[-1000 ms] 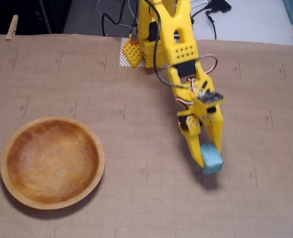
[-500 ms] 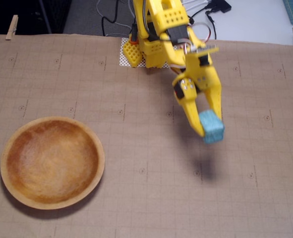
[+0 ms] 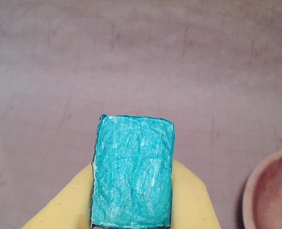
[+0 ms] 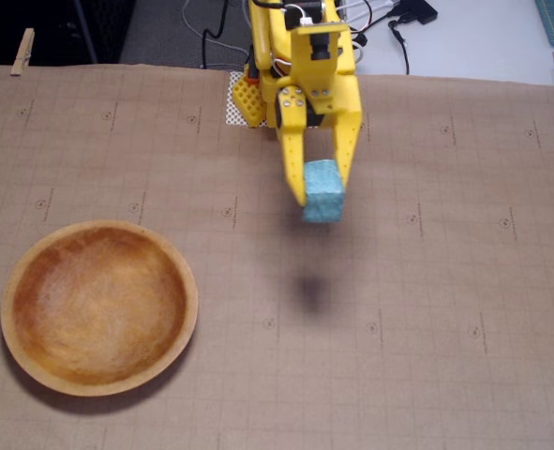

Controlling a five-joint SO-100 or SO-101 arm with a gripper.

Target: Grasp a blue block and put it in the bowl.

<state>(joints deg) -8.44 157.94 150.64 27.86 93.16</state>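
bowl: cut by wrist-view corner | blue block: bottom cropped

— Are you reading any words, numbers or brand names anywhere?
— No, nothing legible is showing; the brown paper is carrying only grid lines and small round marks.

The arm is bright yellow plastic — blocky, with rows of small round holes. Black, white and red cables trail from its top; the pincer has two tapered yellow fingers.
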